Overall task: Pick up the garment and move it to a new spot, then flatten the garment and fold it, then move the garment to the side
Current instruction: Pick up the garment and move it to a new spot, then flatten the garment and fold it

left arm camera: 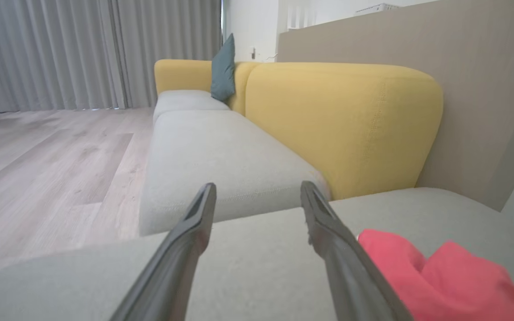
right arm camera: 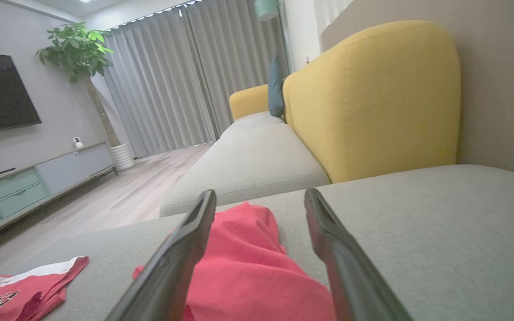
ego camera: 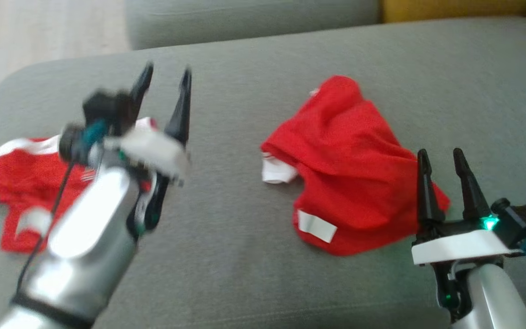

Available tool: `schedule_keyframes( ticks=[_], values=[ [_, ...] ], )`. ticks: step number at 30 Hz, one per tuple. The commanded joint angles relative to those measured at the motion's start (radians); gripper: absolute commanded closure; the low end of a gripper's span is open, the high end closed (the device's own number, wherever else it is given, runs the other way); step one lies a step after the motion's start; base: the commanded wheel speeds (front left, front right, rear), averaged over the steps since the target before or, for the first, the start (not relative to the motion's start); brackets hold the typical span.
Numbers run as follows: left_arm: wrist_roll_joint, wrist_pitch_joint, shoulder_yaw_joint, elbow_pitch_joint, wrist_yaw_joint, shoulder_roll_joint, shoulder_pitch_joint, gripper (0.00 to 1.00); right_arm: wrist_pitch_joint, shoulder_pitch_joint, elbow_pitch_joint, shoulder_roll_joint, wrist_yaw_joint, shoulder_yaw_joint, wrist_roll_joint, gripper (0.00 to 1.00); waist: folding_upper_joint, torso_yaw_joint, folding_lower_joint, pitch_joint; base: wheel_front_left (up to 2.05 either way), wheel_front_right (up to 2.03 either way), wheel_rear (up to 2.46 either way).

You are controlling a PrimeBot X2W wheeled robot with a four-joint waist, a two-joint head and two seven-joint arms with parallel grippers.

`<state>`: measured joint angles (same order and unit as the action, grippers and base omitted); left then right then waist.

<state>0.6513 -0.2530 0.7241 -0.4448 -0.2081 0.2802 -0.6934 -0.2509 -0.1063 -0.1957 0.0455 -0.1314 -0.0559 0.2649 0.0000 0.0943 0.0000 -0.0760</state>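
Note:
A crumpled red garment (ego camera: 345, 169) with a white label lies right of centre on the grey sofa seat (ego camera: 235, 256). A second red garment (ego camera: 12, 178) with white trim lies at the left, partly hidden behind my left arm. My left gripper (ego camera: 166, 75) hangs above the seat just right of that second garment, open and empty, blurred. In the left wrist view, my left gripper (left arm camera: 257, 191) has red cloth (left arm camera: 440, 276) off to its right. My right gripper (ego camera: 440, 155) stands open at the crumpled garment's near right edge. In the right wrist view, red cloth (right arm camera: 248, 263) lies below the open right gripper (right arm camera: 260, 198).
The seat's left edge drops to a wooden floor (left arm camera: 38, 165). A yellow backrest (right arm camera: 373, 98) with a teal cushion (left arm camera: 223, 69) rises beyond the seat. A second grey seat (left arm camera: 221, 151) adjoins it. A TV cabinet (right arm camera: 38, 178) and a potted plant (right arm camera: 78, 53) stand across the room.

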Motion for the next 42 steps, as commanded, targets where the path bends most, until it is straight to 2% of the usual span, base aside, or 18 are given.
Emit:
schedule_keyframes(
  ticks=[1, 4, 8, 11, 16, 24, 30, 36, 42],
  values=[
    [-0.016, -0.009, -0.06, 0.058, 0.002, 0.038, 0.007, 0.0, -0.011, -0.005, 0.025, 0.005, 0.001, -0.018, -0.014, 0.0, 0.0, -0.062, 0.0, 0.032, 0.0, 0.0, 0.0],
    [-0.048, -0.009, -0.11, 0.139, 0.001, 0.057, 0.125, 0.0, -0.011, 0.004, 0.022, 0.005, 0.001, -0.016, -0.032, 0.0, 0.0, -0.097, 0.0, 0.045, 0.0, 0.0, 0.0],
    [-0.107, -0.009, -0.181, 0.243, 0.001, 0.048, 0.28, 0.0, -0.011, 0.013, 0.013, 0.005, 0.001, -0.017, -0.045, 0.0, 0.0, -0.126, 0.0, 0.062, 0.0, 0.0, 0.0],
    [-0.182, -0.009, -0.247, 0.324, 0.008, 0.008, 0.42, 0.0, -0.011, 0.023, 0.005, 0.005, 0.001, -0.021, -0.05, 0.0, 0.0, -0.136, 0.0, 0.076, 0.0, 0.0, 0.0],
    [-0.252, -0.009, -0.338, 0.387, 0.031, -0.065, 0.532, 0.0, -0.011, 0.035, -0.002, 0.005, 0.001, -0.023, -0.057, 0.0, 0.0, -0.144, 0.0, 0.081, 0.0, 0.0, 0.0],
    [-0.331, -0.009, -0.416, 0.381, 0.12, -0.13, 0.556, 0.0, -0.009, 0.039, -0.03, 0.005, 0.001, -0.068, -0.076, 0.0, 0.0, -0.169, 0.0, 0.058, 0.0, 0.0, 0.0],
    [-0.364, -0.009, -0.447, 0.356, 0.174, -0.175, 0.561, 0.0, 0.064, 0.028, -0.091, 0.005, 0.001, -0.161, -0.071, 0.0, 0.0, -0.195, 0.0, 0.026, 0.0, 0.0, 0.0],
    [-0.388, -0.009, -0.463, 0.333, 0.213, -0.199, 0.551, 0.0, 0.117, 0.002, -0.15, 0.005, 0.001, -0.207, -0.082, 0.0, 0.0, -0.225, 0.0, -0.001, 0.0, 0.0, 0.0],
    [-0.409, -0.009, -0.474, 0.318, 0.244, -0.217, 0.534, 0.0, 0.137, -0.041, -0.218, 0.005, 0.001, -0.185, -0.127, 0.0, 0.0, -0.266, 0.0, -0.03, 0.0, 0.0, 0.0]
  ],
)
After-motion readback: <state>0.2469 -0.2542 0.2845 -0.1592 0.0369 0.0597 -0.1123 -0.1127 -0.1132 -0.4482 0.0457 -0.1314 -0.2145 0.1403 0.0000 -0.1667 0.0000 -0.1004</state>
